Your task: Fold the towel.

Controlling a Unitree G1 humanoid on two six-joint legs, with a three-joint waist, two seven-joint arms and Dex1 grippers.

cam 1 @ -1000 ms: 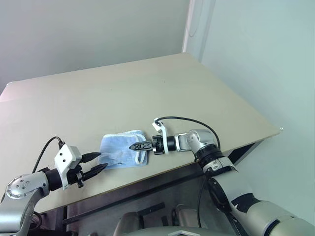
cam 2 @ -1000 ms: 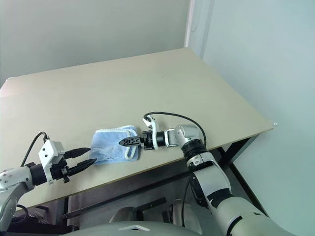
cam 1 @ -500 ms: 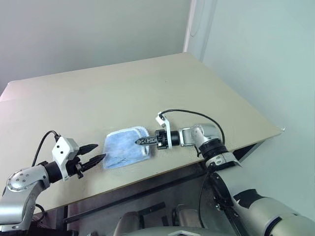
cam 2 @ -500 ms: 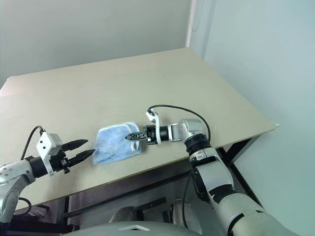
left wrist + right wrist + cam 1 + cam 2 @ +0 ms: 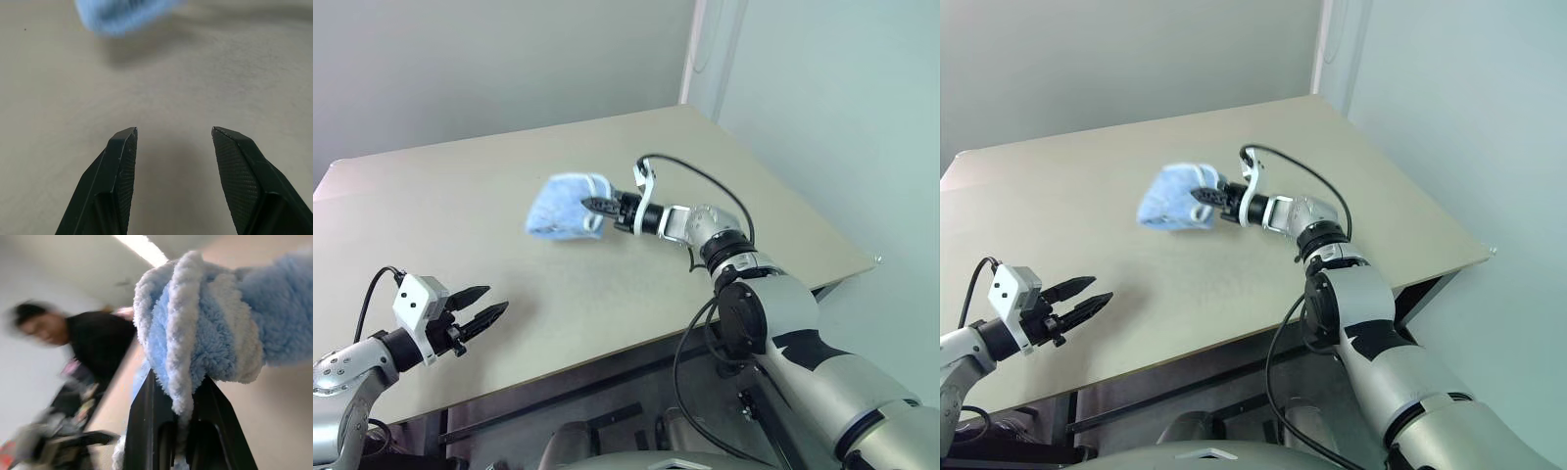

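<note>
Blue towel [image 5: 563,208] hangs bunched above mid table [image 5: 636,294], pinched in our right gripper [image 5: 591,206]. Our left gripper [image 5: 481,305] sits spread and empty near the front left edge.

Both arms wore smooth silver-grey shells with black joint bands between the segments. The right arm [image 5: 773,323] was bulky and rounded near the shoulder, with a dark angular patch on its shell, and narrowed toward a ribbed black wrist collar. A thin black cable looped up from that wrist and ran back along the forearm. A small white bracket sat just behind the right gripper [image 5: 590,205], whose two fingers were black and tapered. The left arm [image 5: 352,367] carried a white boxy block at its wrist, fed by a thin black cable. The left gripper [image 5: 173,139] had two black, wedge-shaped fingers [image 5: 122,166] with fine cross-hatched inner pads.
</note>
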